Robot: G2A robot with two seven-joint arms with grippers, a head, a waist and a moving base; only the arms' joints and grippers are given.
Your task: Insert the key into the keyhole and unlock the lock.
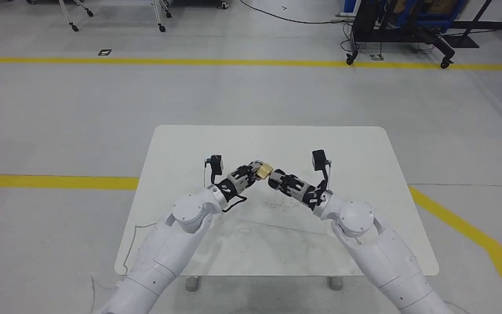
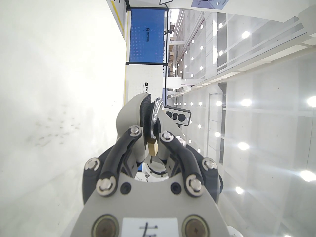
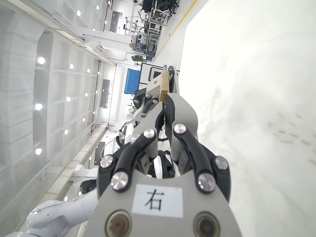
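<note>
Yellow floor lines flank the white table beneath the lock.

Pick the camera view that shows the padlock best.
The right wrist view: the padlock is close, its brass body edge-on just past the right gripper. The top view shows it as a small brass spot between both grippers. The left wrist view shows a brass sliver between the fingers of the left gripper.

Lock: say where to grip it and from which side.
Pinch the lock by its flat brass faces, at the end away from the shackle, from the right gripper's side. The body is a thin slab; the left gripper holds the silvery shackle end.
</note>
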